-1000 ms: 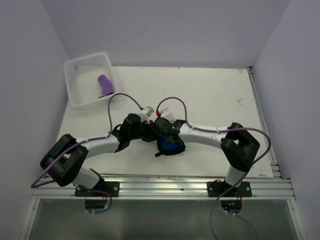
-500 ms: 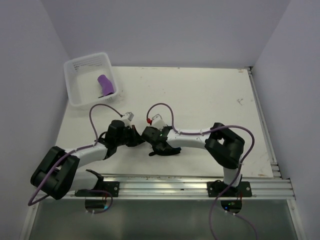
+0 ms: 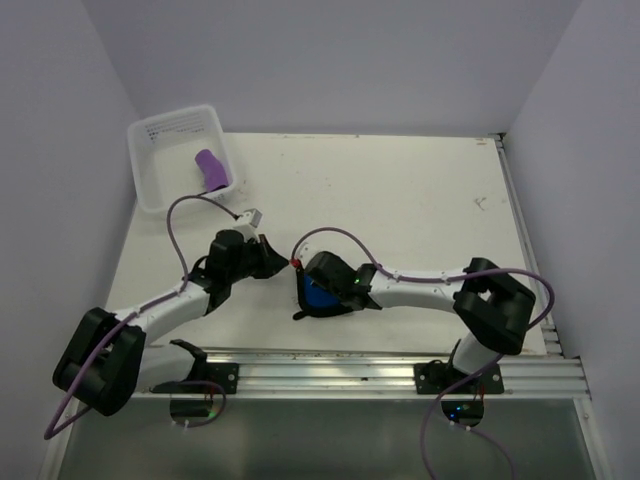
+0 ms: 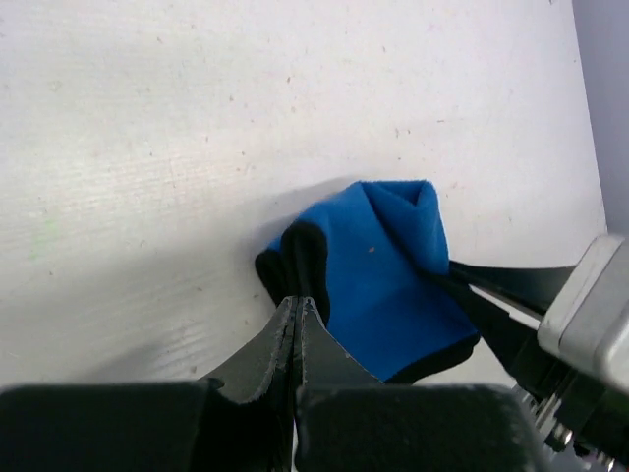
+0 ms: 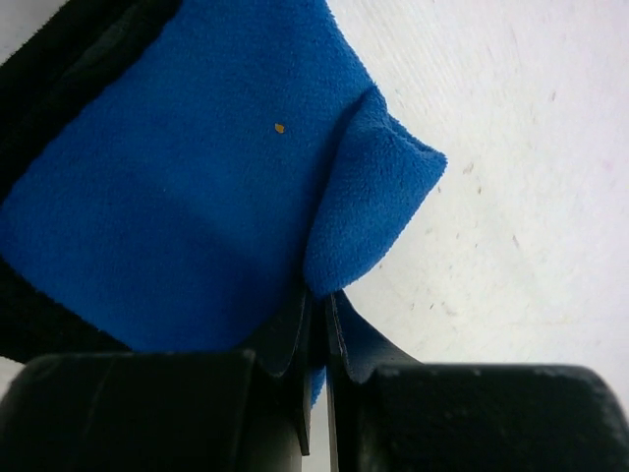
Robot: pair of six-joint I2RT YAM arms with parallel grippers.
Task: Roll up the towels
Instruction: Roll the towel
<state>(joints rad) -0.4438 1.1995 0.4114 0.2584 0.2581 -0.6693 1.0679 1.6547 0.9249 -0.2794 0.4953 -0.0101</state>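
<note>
The right tool [image 5: 316, 300] is pinched almost fully closed on a raised fold of the blue towel [image 5: 187, 197], which lies bunched on the bench [image 3: 420, 200] close to its near edge, between the two arms. The left tool [image 4: 298, 307] is fully closed with nothing between its fingers, and its tips are in the air, clear of that towel. The purple towel [image 3: 210, 170] lies rolled in the clear tub [image 3: 150, 165] at the far left.

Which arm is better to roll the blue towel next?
Probably the right. The right gripper is shut on a fold of the blue towel, so it can turn it over. The left gripper is shut, tips in the air clear of the towel, with no hold.
</note>
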